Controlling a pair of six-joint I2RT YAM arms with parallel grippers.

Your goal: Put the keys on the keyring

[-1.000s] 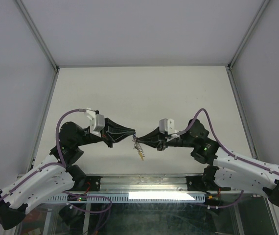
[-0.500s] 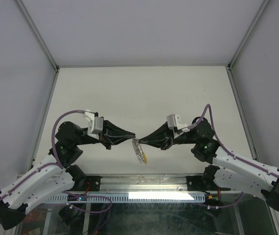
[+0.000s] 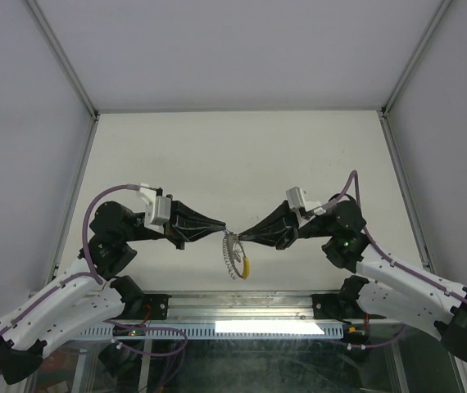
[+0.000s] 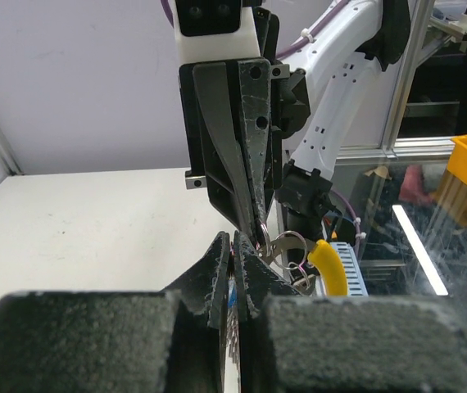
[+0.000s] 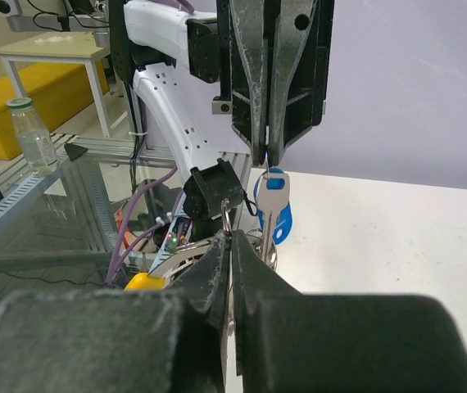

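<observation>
I count two claws, a left claw (image 3: 221, 229) and a right claw (image 3: 237, 237), one keyring (image 3: 230, 260) and one blue key (image 5: 273, 192).

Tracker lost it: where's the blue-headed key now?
Right wrist view, centre: blue-headed key hangs from the left end effector, just above the right end effector gripping the keyring.
</observation>
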